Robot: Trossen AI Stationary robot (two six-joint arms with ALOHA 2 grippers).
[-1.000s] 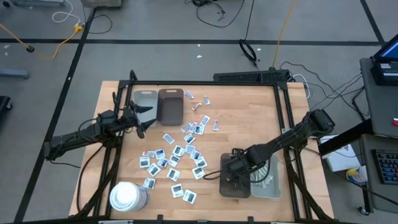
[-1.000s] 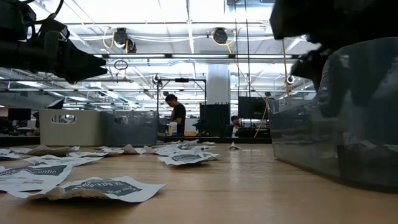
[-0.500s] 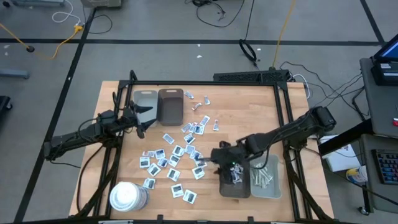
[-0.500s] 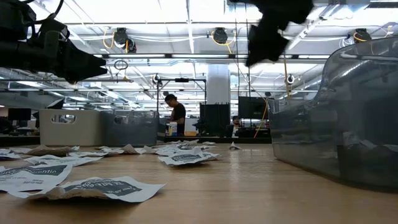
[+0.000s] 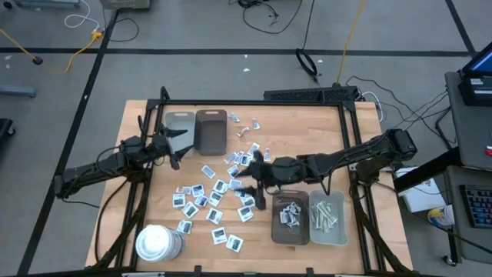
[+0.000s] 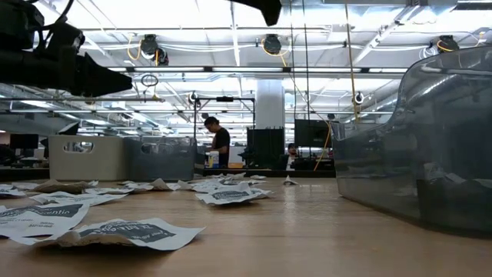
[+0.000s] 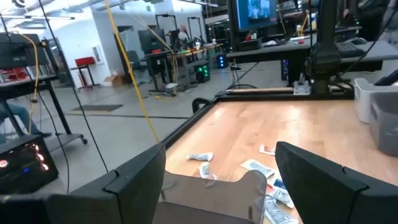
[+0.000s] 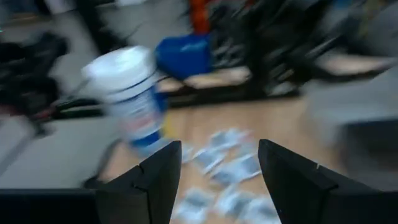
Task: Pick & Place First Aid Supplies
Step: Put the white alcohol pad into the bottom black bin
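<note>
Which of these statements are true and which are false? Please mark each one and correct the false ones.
1. The right gripper is above the scattered packets in the middle of the table. True.
2. The brown tray near the right arm is empty. False: several white packets lie inside it.
3. The left gripper has its fingers open, beside the two trays at the far left of the table. True.
4. The white cylinder stands at the table's far right corner. False: it stands at the near left corner.
5. The right gripper's fingers hold a packet. False: they are open and nothing shows between them in the right wrist view.
</note>
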